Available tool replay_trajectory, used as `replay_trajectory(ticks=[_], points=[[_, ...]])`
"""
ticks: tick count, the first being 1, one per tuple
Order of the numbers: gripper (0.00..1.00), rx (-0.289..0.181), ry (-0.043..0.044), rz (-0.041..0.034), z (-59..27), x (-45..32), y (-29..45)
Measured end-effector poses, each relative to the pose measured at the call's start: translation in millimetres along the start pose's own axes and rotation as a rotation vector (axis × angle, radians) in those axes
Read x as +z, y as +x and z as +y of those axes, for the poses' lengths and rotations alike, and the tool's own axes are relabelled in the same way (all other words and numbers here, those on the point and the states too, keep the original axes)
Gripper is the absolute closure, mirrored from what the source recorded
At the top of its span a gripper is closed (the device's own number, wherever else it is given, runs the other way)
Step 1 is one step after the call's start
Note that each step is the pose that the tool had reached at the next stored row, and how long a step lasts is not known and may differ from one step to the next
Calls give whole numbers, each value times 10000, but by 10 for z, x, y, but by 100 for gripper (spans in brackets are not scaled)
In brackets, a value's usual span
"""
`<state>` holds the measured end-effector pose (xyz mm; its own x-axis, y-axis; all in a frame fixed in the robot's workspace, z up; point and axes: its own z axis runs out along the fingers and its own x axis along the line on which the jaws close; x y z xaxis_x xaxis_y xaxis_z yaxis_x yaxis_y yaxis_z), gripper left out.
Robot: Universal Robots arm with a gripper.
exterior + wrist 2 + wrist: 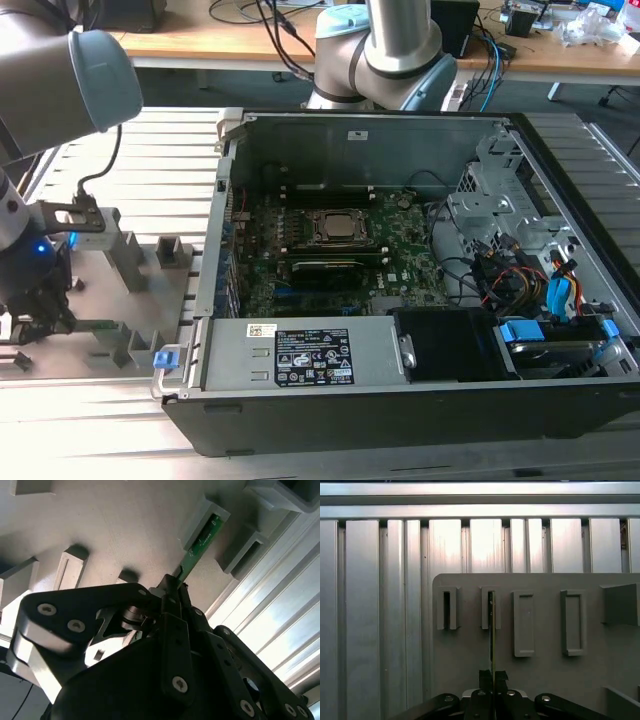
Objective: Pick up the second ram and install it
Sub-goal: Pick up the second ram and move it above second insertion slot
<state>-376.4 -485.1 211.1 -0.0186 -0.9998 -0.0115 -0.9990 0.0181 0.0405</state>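
Gripper [492, 676] jaws closed tight on second ram [491, 630], pinching its near end; far end within grey fixture block [485, 607] slot, at 9 o'clock of computer case [400, 405] in the exterior view

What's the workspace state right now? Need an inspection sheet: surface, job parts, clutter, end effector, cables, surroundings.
Surface: slotted aluminium table carrying a grey fixture plate.
Job's things: second ram, green, far end in a grey fixture slot, near end in the end effector.
Clutter: open computer case at the exterior view's right; grey fixture blocks on the plate.
Grippers: end effector shut on the second ram, over the fixture plate.
Cables: red and blue leads inside the case; blue cable by the desk behind.
Surroundings: wooden desk behind the table.
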Motion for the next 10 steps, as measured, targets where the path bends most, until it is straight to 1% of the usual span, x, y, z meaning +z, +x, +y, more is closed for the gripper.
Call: replay_trajectory(ticks=[3, 7, 10], points=[[86, 0, 0, 0, 3, -61, -1], [86, 0, -1, 0, 4, -105, -1], [86, 0, 0, 0, 7, -175, -2]])
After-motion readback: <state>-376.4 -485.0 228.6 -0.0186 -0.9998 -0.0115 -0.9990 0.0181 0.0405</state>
